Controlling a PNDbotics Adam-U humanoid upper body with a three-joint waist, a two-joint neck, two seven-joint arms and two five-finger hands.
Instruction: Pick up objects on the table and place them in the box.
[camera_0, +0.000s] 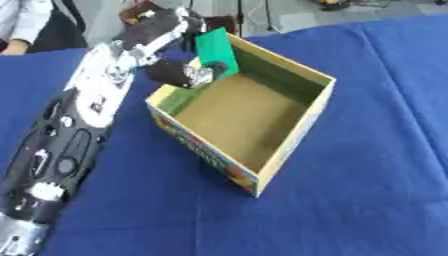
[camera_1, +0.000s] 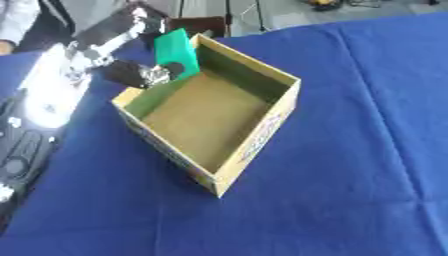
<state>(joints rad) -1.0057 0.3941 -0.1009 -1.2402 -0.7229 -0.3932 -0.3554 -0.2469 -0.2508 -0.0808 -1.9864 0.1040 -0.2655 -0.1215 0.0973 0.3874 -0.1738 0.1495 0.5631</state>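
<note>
Item, surface (camera_0: 376, 190): blue cloth is covering it all around, creased near my side.

Item, my left arm (camera_0: 70, 135): it is lying along the left, reaching away from me beside the box's left wall.

Item, box (camera_0: 289, 145): open cardboard with printed outer walls, sitting askew, one corner pointing toward me. Its brown floor is showing bare; green is lining the inner far walls.

Item, left robot hand (camera_0: 179, 74): it is hovering over the box's far left corner, fingers curled round a green flat block (camera_0: 213, 47). The block is standing tilted above the far rim, partly inside the opening.

Right robot hand: not showing.
</note>
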